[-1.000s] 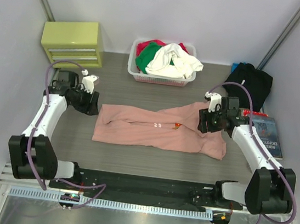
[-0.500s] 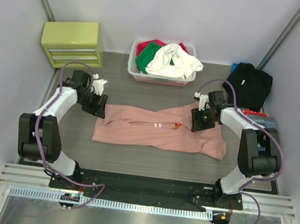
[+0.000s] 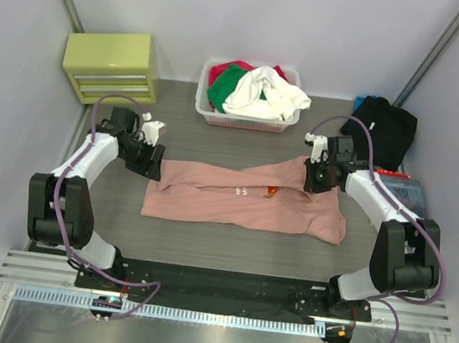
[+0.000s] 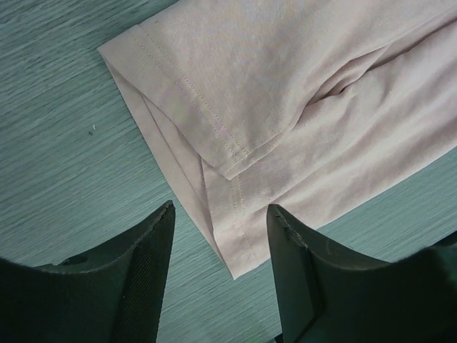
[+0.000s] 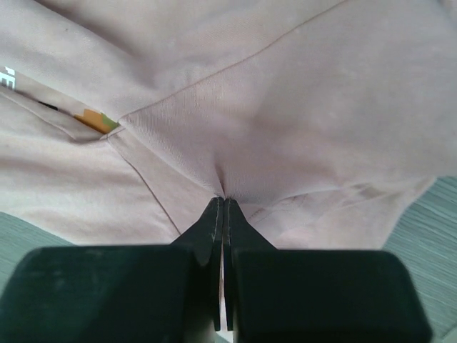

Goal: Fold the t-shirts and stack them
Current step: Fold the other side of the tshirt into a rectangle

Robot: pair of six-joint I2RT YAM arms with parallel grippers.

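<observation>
Barely started. Salmon-pink t-shirt [image 3: 243,197] flat at centre, apparently folded lengthwise only, wrinkled. Black t-shirt [image 3: 381,128] bunched at 2 o'clock, unfolded; nothing stacked. Right gripper [image 5: 221,204] clenched on a pinch of pink cloth near the 3 o'clock end. Left gripper [image 4: 220,229] released, straddling the 9 o'clock hem, grasping nothing. Seen only from wrists: pinch, jaw gap, layered hems. Seen only from top: black t-shirt, whole layout.

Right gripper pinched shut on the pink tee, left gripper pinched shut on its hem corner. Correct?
Not quite. The left gripper is open: in the left wrist view its jaws stand apart over the hem corner of the pink tee, gripping nothing. The right gripper is pinched shut on the pink tee, as you said.
</observation>
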